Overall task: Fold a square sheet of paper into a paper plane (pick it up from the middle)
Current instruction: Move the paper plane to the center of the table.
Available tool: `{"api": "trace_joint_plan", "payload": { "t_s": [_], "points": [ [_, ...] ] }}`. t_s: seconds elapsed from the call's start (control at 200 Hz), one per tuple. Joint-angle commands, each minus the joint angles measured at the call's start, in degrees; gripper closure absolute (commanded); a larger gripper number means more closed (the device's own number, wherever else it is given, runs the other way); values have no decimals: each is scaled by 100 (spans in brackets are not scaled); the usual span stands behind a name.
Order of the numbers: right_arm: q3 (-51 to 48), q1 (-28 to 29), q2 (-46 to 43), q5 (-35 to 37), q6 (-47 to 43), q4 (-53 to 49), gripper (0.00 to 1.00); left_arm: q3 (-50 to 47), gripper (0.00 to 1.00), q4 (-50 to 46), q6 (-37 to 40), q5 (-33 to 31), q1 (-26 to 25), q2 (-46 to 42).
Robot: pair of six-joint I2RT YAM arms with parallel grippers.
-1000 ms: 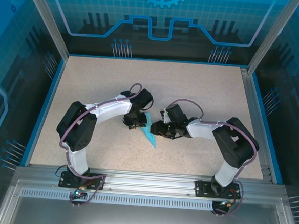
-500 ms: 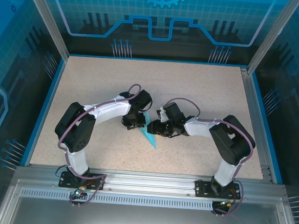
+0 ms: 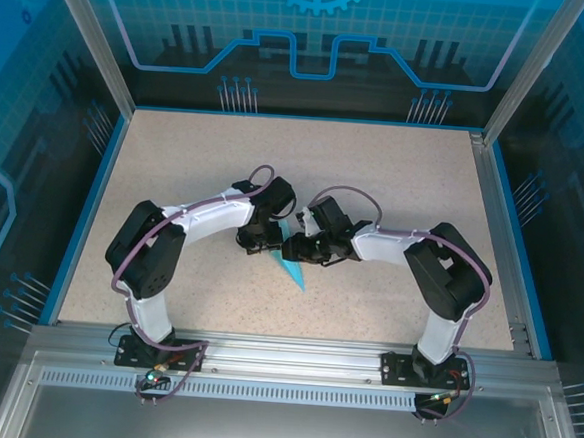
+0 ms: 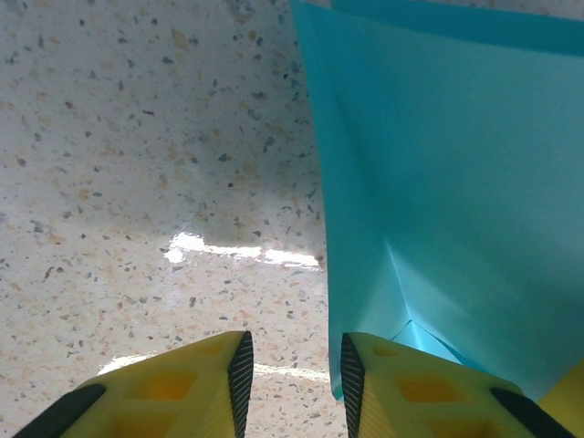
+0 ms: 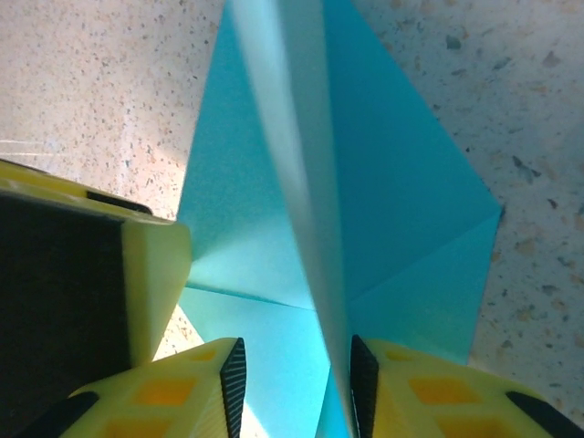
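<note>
Partly folded cyan paper plane point(image 3: 294, 271) lies mid tabletop point(image 3: 395, 176), tip pointing toward the arm bases. Over it the right claw point(image 5: 294, 388) is open, straddling the raised centre ridge, which seems to touch one pad. At the paper's edge the left claw point(image 4: 292, 379) is part open, gripping nothing.

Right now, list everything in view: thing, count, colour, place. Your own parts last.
paper plane: one, cyan, part-folded, mid-table
table: one, speckled beige, under everything
table border: one, blue, round the tabletop
frame posts: two, aluminium, far corners
left arm: one, white and black, left of the plane
right arm: one, white and black, right of the plane
left gripper: one, yellow and black, jaws apart, at the plane's edge
right gripper: one, same colours, jaws apart astride the plane's raised fold
</note>
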Motion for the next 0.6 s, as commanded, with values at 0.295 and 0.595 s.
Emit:
{"api": "trace_joint_plan", "payload": {
  "t_s": [0.295, 0.595],
  "points": [
    [260, 237, 192, 404, -268, -579, 74, -221, 66, 142, -86, -75, 13, -394],
    [444, 421, -125, 1293, -201, -1086, 94, -640, 65, 569, -195, -321, 9, -1237]
  ]
}}
